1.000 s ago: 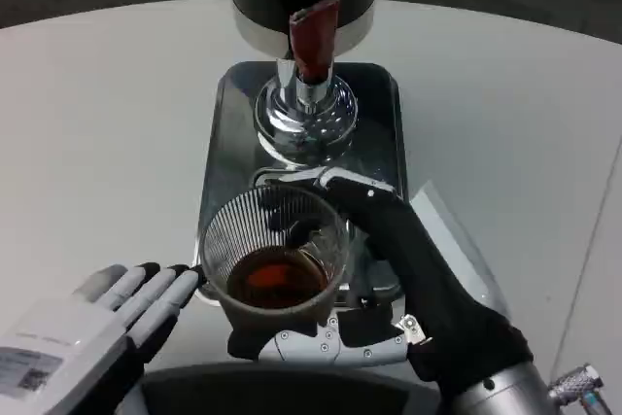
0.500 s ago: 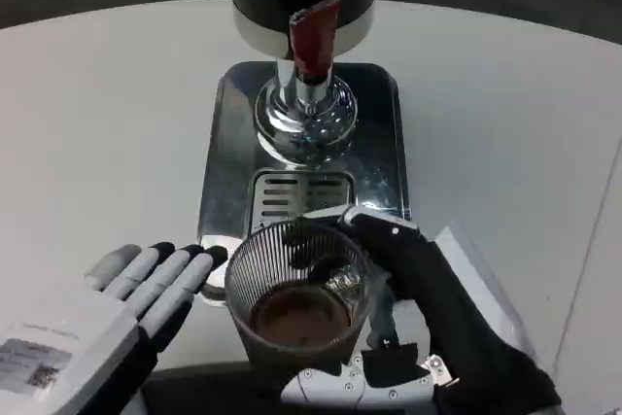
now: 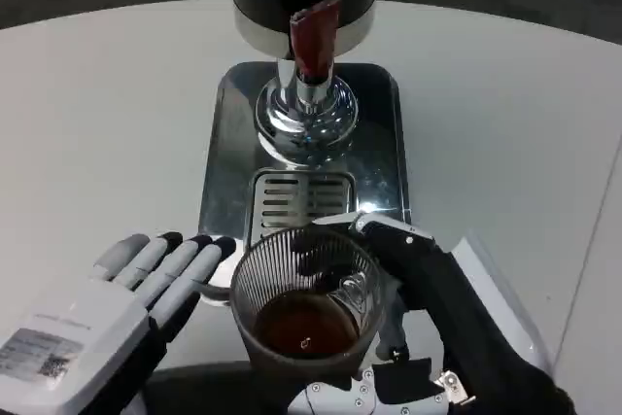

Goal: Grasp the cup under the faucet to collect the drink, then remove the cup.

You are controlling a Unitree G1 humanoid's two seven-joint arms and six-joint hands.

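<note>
One cup (image 3: 304, 296) is sitting lower in the picture than a second ago, pulled toward six o'clock, clear of the faucet (image 3: 313, 41) and off the grate (image 3: 296, 199). It is ribbed clear glass holding dark brown drink. The right hand (image 3: 428, 318) is wrapping its fingers around the cup from three o'clock. The left hand (image 3: 117, 313) is hovering flat at nine o'clock, fingers straight, slightly apart.

The cup (image 3: 306, 293) looks like clear ribbed glass, pretty shiny. The drip tray (image 3: 225, 143) and faucet (image 3: 307, 109) are polished, mirror-like metal; the faucet's red lever (image 3: 315, 38) looks like plastic. The table (image 3: 107, 123) is matt white.
</note>
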